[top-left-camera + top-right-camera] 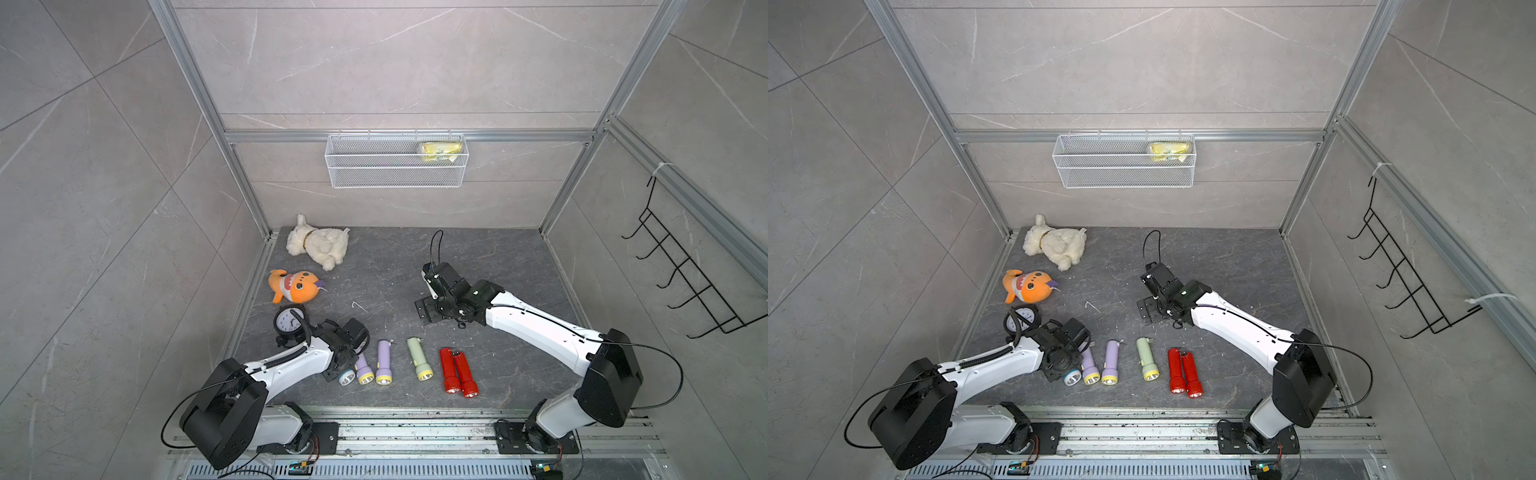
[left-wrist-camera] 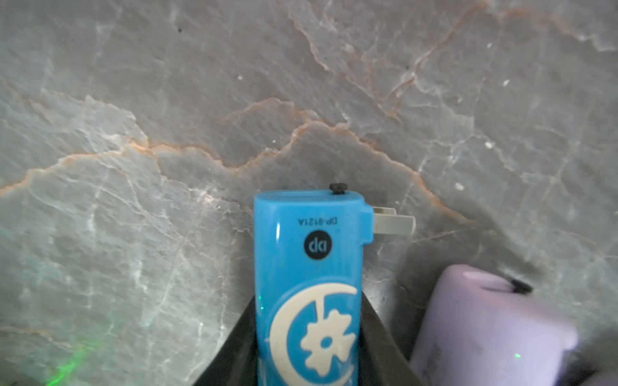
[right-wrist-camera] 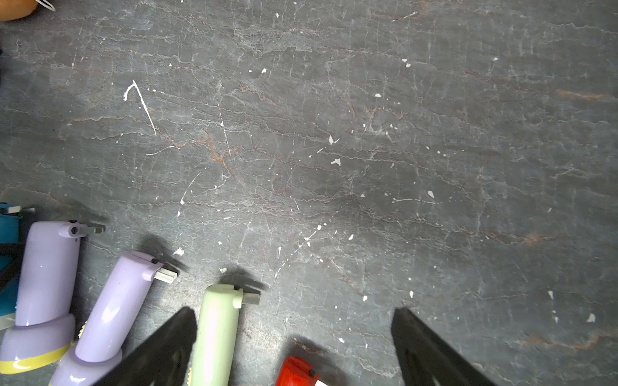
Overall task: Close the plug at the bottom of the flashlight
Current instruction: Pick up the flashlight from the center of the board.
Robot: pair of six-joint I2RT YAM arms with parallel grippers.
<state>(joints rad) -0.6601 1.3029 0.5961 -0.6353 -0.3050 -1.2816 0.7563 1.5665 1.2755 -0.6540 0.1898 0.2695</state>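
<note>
Left gripper [image 2: 309,317] clamped on the blue flashlight [image 2: 307,254], at seven o'clock on the table [image 1: 478,257]. The flashlight's plug [image 2: 394,222] projects sideways from the base. Right gripper [image 3: 294,312] spread wide, holding nothing.

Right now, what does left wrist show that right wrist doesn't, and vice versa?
Left wrist only: moon logo on the blue flashlight, clamped in the shut left gripper. Right wrist only: open right gripper, green flashlight, red flashlight, a second purple flashlight. Both: blue flashlight's folded-out plug, one purple flashlight, slate table.
</note>
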